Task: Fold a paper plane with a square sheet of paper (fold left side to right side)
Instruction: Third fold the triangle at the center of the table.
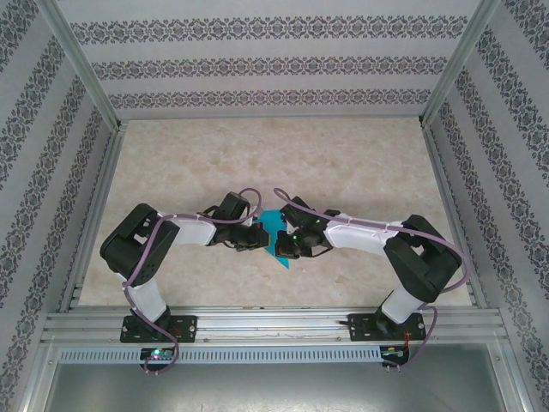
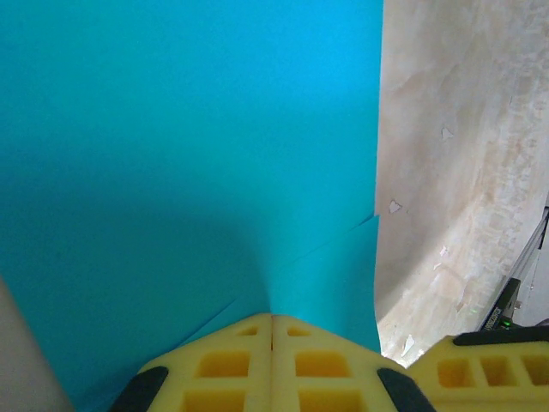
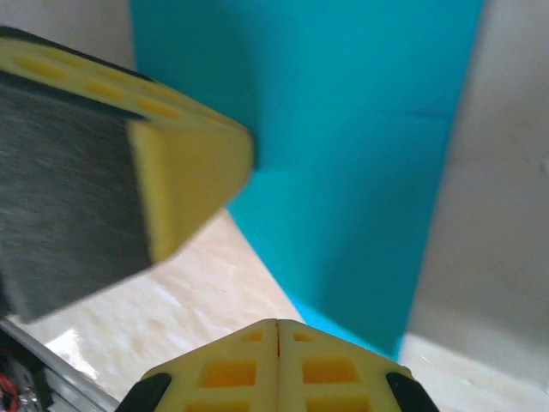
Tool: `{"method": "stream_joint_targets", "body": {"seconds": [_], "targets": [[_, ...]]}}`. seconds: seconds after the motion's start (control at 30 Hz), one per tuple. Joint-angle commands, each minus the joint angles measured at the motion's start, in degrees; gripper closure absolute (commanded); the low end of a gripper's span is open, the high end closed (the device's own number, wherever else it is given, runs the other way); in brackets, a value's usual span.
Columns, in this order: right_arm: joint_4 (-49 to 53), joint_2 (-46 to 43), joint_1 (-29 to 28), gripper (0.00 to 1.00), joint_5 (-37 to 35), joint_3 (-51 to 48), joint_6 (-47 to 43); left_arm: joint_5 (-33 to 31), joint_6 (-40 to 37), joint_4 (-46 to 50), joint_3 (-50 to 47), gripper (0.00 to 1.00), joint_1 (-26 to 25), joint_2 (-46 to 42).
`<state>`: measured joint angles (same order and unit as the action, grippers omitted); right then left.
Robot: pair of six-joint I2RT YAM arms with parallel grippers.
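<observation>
The left gripper (image 1: 255, 238) has its two yellow fingers pressed flat together. In the left wrist view the fingertips (image 2: 257, 330) meet at a thin seam. The teal sheet of paper (image 2: 171, 154) rises straight from that seam, with faint creases fanning out from it, so the sheet looks pinched there. The right gripper (image 1: 289, 245) is also clenched. In its own wrist view its fingertips (image 3: 296, 339) are closed tight, and the lower edge of the sheet of paper (image 3: 360, 129) comes down just behind them. I cannot tell whether the paper is caught between them or only touches them. One yellow finger of the left gripper (image 3: 184, 172), with a grey pad on its side, crosses in front of the sheet's left edge.

From above, both arms reach inward from their bases at the near edge. Their elbows bow outward and their wrists turn toward each other, so the two grippers nearly meet at the middle of the table (image 1: 257, 154). The sheet of paper (image 1: 276, 227) sits between them, a small teal strip running from far-left to near-right.

The table has a pale, marbled beige top. Walls (image 1: 257, 64) with bands of dark floral pattern close it in on three sides. An aluminium rail (image 1: 274, 322) runs along the near edge under the arm bases. Purple cables (image 1: 249, 196) loop along both arms.
</observation>
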<state>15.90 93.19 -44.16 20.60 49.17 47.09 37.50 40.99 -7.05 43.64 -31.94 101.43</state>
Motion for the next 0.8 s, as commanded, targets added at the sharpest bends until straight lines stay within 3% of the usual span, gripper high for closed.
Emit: {"method": "stream_joint_targets", "body": {"seconds": [0.0, 0.77], "targets": [[-3.5, 0.5, -1.1, 1.00, 0.4, -0.7, 2.4, -4.2, -0.4, 5.2, -0.8, 1.00, -0.7, 1.2], [-3.8, 6.0, -1.3, 1.00, -2.0, 0.3, 4.5, -5.4, -0.7, 7.4, -0.5, 1.00, -0.6, 1.2]]}}
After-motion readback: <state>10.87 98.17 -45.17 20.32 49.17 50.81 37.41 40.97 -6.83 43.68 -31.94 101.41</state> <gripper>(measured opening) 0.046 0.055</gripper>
